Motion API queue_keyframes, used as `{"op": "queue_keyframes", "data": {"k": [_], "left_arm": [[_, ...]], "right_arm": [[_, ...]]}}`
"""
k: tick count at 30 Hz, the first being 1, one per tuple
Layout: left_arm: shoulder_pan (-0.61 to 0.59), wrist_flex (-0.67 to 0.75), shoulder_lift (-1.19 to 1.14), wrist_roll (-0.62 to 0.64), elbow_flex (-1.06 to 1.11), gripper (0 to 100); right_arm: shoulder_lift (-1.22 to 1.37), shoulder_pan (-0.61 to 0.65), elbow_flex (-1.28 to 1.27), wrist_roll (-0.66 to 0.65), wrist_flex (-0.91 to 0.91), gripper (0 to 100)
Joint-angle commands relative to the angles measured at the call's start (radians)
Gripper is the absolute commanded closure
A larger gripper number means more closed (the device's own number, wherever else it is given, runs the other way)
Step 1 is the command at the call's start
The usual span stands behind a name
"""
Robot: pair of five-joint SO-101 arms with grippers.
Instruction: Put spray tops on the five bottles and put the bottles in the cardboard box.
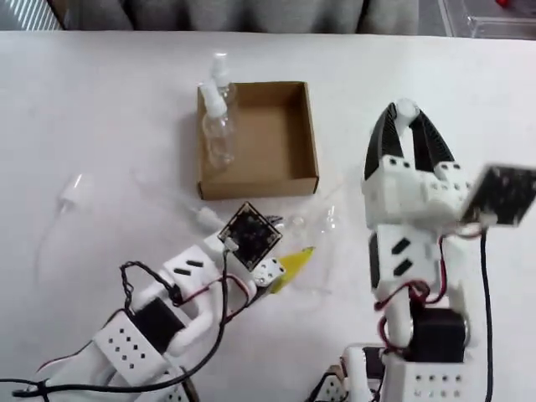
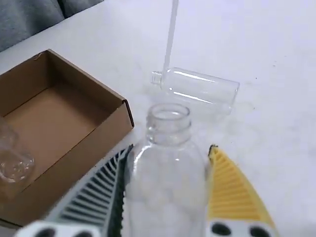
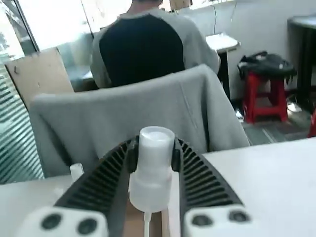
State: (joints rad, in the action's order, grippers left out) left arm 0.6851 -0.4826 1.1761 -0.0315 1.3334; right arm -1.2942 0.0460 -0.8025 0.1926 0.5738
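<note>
My left gripper (image 2: 169, 150) is shut on a clear, uncapped bottle (image 2: 165, 187), holding it upright near the front corner of the cardboard box (image 1: 276, 138). In the high view that gripper (image 1: 286, 264) sits just in front of the box. My right gripper (image 1: 405, 114) is raised to the right of the box, shut on a white spray top (image 3: 150, 170) whose thin tube (image 3: 146, 224) hangs below. A capped bottle (image 1: 219, 126) lies inside the box along its left wall. A second uncapped bottle (image 2: 200, 88) lies on its side on the table beyond the held one.
A loose spray top (image 1: 75, 191) with its tube lies on the white table (image 1: 100, 109) at the left. Another loose spray top lies just in front of the box. A fabric-draped chair (image 3: 133, 113) stands behind the table's far edge.
</note>
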Motion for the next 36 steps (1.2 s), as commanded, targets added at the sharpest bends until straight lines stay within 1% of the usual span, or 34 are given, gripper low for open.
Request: {"op": "queue_keyframes", "data": {"k": [1, 6, 10, 13, 17, 19, 21, 26, 32, 36], "left_arm": [[0.008, -0.029, 0.025, -0.086, -0.009, 98], [0.008, -0.048, 0.025, -0.097, -0.014, 98], [0.008, -0.048, 0.024, -0.098, -0.014, 98], [0.008, -0.049, 0.024, -0.098, -0.014, 98], [0.008, -0.071, 0.024, -0.098, -0.017, 98], [0.008, -0.103, 0.024, -0.098, -0.041, 98], [0.008, -0.126, 0.024, -0.098, -0.057, 98], [0.008, -0.127, 0.024, -0.098, -0.057, 98], [0.008, -0.132, 0.024, -0.098, -0.061, 98], [0.007, -0.130, 0.024, -0.098, -0.061, 98]], "right_arm": [[-0.165, 0.010, -0.077, 0.006, -0.085, 98.2], [-0.311, 0.012, -0.133, 0.008, -0.081, 98.2], [-0.387, 0.013, -0.129, 0.009, -0.021, 98.2], [-0.417, 0.013, -0.129, 0.011, 0.019, 98.2], [-0.441, 0.013, -0.129, 0.086, 0.096, 98.2], [-0.464, 0.013, -0.129, 0.095, 0.127, 98.2], [-0.489, 0.013, -0.132, 0.098, 0.137, 98.2], [-0.504, 0.016, -0.133, 0.094, 0.137, 98.2], [-0.504, 0.120, -0.192, 0.091, 0.143, 98.2], [-0.504, 0.137, -0.227, 0.091, 0.142, 98.2]]}}
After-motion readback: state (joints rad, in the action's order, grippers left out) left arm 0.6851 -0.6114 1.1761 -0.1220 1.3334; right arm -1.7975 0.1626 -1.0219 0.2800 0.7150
